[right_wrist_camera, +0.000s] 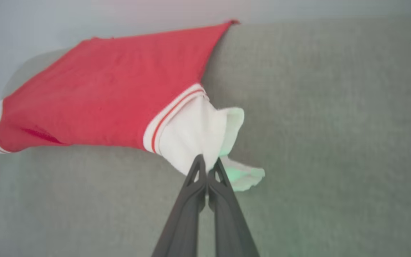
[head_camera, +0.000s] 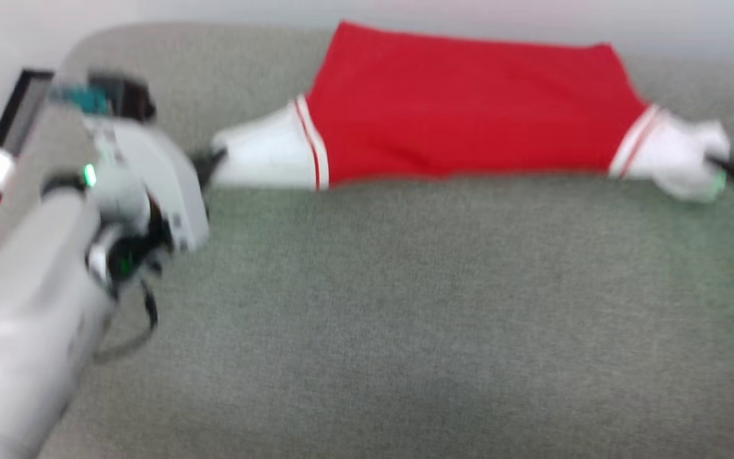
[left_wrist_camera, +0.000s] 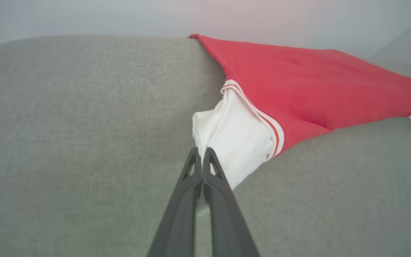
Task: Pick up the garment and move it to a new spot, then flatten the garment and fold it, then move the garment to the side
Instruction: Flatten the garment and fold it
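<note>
The garment (head_camera: 469,108) lies spread wide across the far part of the grey fabric-covered surface (head_camera: 405,306), plain red side up, with its far hem reaching the surface's back rim. Its two white sleeves are drawn out to opposite sides, and red-and-white trim marks where each meets the red body.

The left gripper (head_camera: 213,160) has its fingers pressed together on the end of the left sleeve (head_camera: 265,153). In the left wrist view the dark fingers (left_wrist_camera: 212,167) pinch the white cloth at their tips.

The right gripper (head_camera: 722,166) likewise clamps the bunched end of the right sleeve (head_camera: 673,153). In the right wrist view a loose flap of that sleeve hangs just beyond the tips.

The head view is blurred. The pale left forearm (head_camera: 23,319) crosses its lower left corner.
</note>
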You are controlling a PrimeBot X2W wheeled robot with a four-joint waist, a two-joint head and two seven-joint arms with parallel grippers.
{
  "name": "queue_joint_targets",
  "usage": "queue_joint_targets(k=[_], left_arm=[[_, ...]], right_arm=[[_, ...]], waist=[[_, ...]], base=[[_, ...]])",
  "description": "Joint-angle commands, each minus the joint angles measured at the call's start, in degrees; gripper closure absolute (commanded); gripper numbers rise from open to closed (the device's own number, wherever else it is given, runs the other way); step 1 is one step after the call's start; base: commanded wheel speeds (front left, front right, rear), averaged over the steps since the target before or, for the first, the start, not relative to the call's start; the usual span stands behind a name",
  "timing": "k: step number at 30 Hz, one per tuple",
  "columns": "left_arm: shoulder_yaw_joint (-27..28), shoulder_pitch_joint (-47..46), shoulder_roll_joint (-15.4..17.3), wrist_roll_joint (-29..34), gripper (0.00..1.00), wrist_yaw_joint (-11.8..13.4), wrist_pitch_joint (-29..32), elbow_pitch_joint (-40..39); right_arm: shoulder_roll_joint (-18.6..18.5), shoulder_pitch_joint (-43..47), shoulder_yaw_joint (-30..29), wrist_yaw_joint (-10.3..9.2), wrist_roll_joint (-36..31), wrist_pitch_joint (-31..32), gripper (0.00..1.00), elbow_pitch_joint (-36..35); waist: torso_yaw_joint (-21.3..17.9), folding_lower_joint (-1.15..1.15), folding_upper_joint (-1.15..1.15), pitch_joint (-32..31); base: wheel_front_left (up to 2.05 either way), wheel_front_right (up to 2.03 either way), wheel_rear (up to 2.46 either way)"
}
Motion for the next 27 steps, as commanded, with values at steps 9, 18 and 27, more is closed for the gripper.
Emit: queue_joint_targets(k=[9, 18, 27], left_arm=[[3.0, 24.1, 13.5, -6.5, 1.00, 13.7, 2.8, -28.8], [6.2, 43.6, 23.3, -10.3, 1.00, 27.3, -0.6, -51.9], [3.3, 47.7, 19.5, -8.3, 1.00, 25.8, -4.9, -49.8]], right_arm=[[-5.1, 24.9, -6.6, -0.04, 7.6, 14.9, 1.00, -20.2], [-2.5, 45.1, -18.6, -0.04, 5.8, 23.9, 1.00, -36.9], [4.7, 52.0, -19.0, -0.03, -2.8, 20.1, 1.00, -40.2]], waist=[[-1.5, 0.00, 0.00, -9.5], [-0.5, 0.00, 0.00, -9.4], [-0.5, 0.00, 0.00, -7.4]], base=[[0.00, 0.00, 0.00], [0.00, 0.00, 0.00], [0.00, 0.00, 0.00]])
